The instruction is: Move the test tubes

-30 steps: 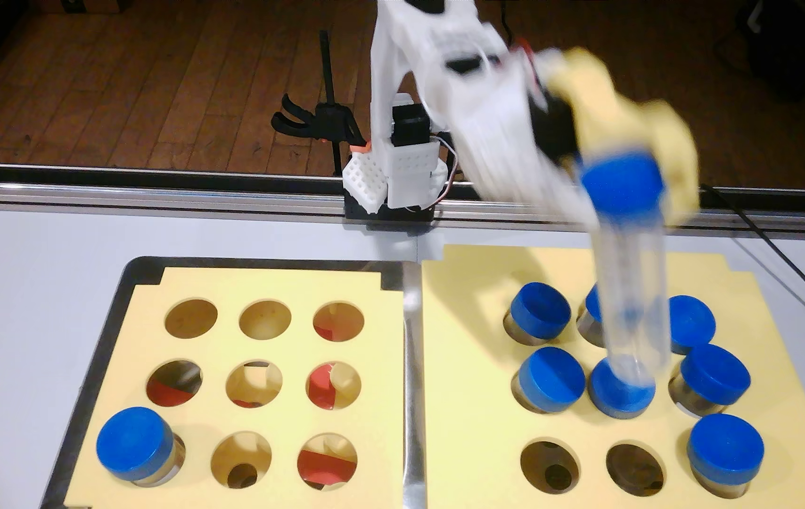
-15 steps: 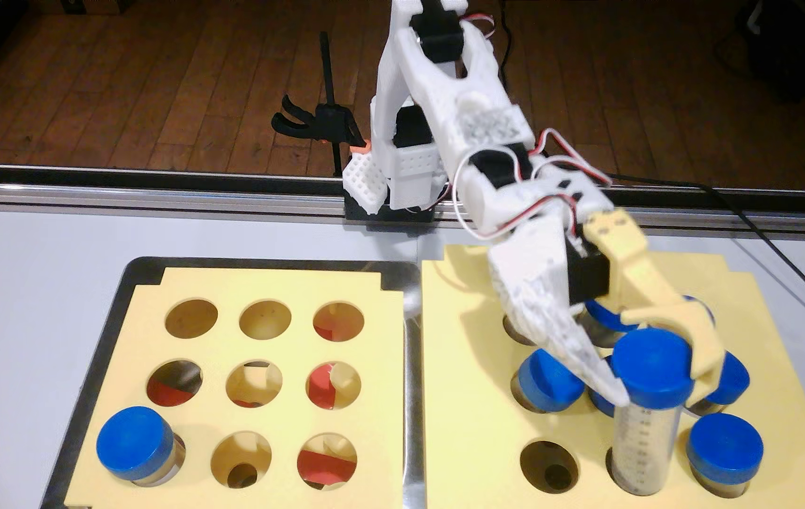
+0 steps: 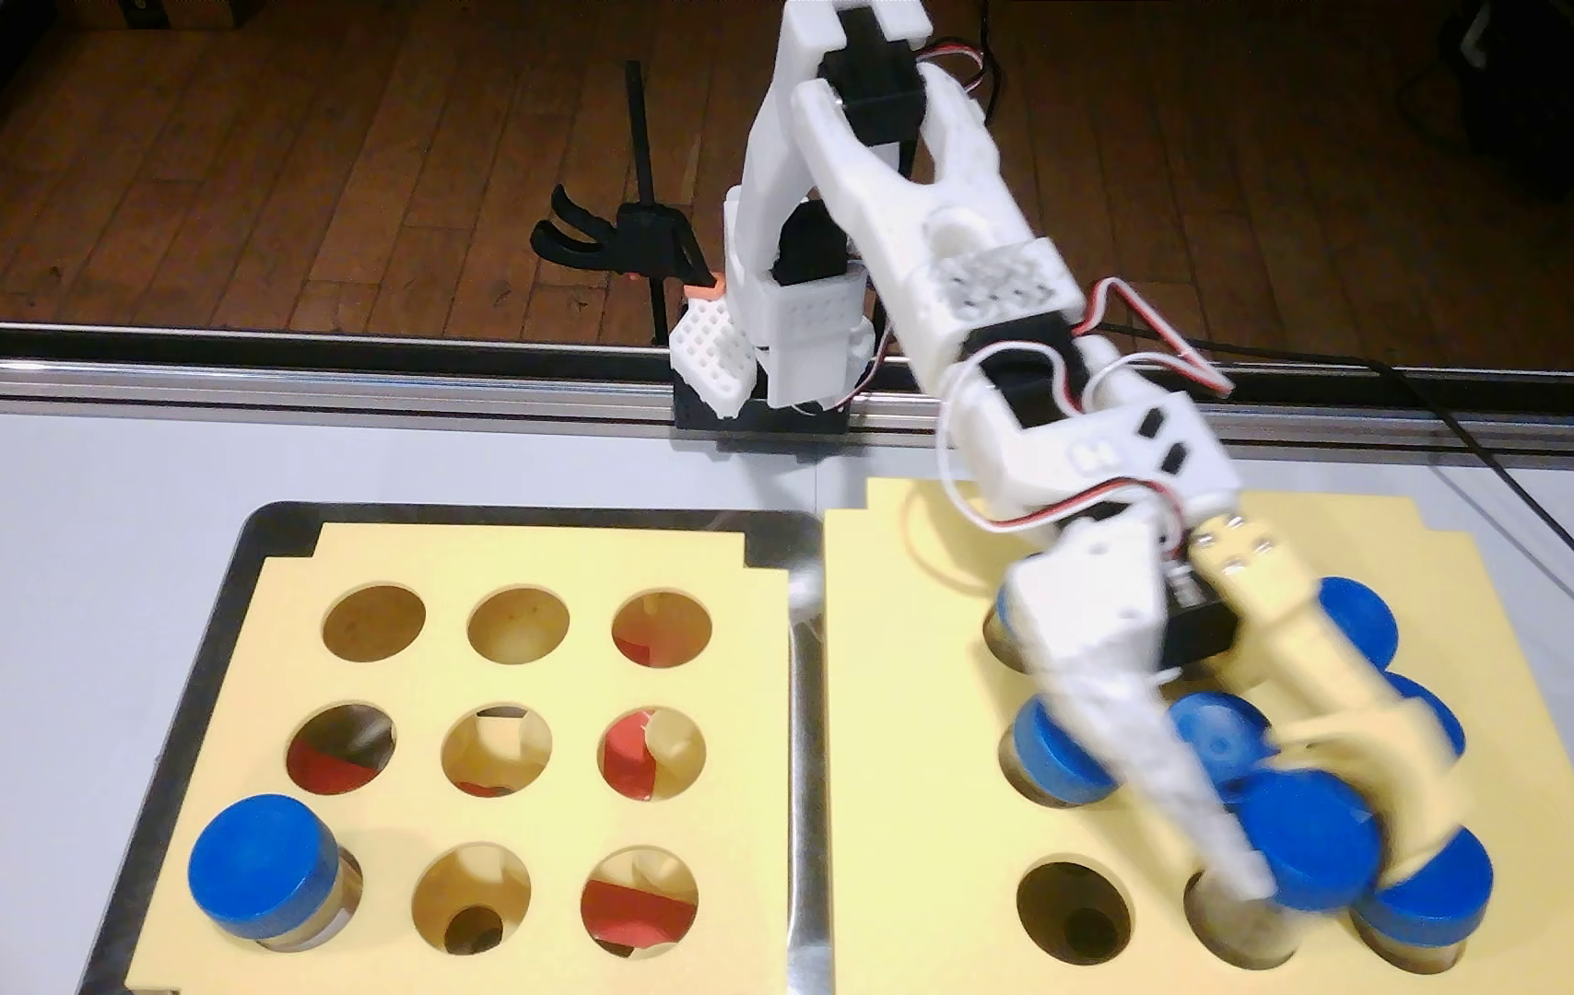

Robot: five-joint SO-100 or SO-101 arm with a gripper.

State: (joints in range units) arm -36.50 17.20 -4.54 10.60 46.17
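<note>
Lowered since half a second ago, the gripper (image 3: 1319, 861) now has its white and yellow fingers clamped on the blue cap of one test tube (image 3: 1308, 854), which sits deep in the middle hole of the right foam board's (image 3: 917, 765) front row (motion blur softens the hand). Other capped test tubes (image 3: 1066, 756) crowd the rows behind it, with one (image 3: 1425, 904) just to its right. A lone test tube (image 3: 264, 866) stands in the left foam board's (image 3: 745, 727) front-left hole.
</note>
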